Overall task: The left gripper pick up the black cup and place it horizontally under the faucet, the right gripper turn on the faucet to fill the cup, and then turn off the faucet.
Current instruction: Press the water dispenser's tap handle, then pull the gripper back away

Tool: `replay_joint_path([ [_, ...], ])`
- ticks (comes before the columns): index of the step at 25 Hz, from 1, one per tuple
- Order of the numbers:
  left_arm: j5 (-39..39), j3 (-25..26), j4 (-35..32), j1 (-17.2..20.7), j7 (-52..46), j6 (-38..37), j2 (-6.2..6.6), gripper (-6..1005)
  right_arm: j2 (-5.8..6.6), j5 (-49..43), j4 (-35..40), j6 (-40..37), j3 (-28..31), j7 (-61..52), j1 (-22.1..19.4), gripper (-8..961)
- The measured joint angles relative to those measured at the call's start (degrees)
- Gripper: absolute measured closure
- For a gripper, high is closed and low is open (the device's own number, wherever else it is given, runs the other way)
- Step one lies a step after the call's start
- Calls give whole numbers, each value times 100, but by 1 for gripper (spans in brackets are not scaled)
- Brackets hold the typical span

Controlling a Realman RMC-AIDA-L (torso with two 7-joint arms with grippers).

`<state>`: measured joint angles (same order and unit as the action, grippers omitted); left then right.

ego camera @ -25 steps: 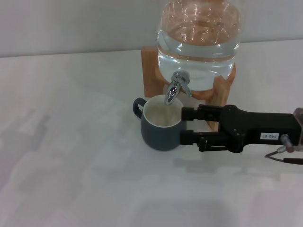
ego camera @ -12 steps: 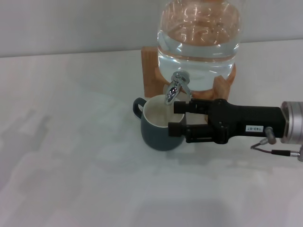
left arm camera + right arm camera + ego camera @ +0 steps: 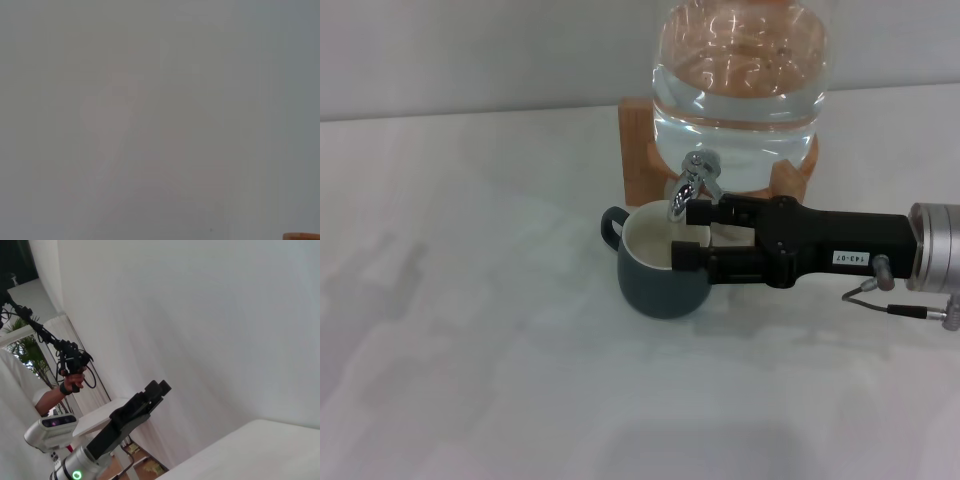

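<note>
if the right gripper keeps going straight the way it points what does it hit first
The right gripper points toward the robot's left, its fingertips at the faucet spout and over the black cup rim. Going straight, it would probably meet the spout or cup rim first; depth is unclear from the head view.

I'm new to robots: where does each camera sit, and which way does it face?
Head view: on the robot's head, looking down at the table, black cup, faucet and glass water jar; the right hand shows, open.
Left wrist view: on the left wrist, facing a blank pale surface; none of the robot shows.
Right wrist view: on the right wrist, facing a wall; the left hand shows farther off.
Shared: no object plainly appears in two views.
</note>
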<state>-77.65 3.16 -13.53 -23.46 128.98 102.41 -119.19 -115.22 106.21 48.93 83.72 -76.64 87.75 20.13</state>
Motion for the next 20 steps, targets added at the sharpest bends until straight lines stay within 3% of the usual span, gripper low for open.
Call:
replay_joint_path([
  [20, 57, -9, 0, 10, -14, 58, -5, 534, 24, -18, -24, -120, 260, 95, -37, 112],
])
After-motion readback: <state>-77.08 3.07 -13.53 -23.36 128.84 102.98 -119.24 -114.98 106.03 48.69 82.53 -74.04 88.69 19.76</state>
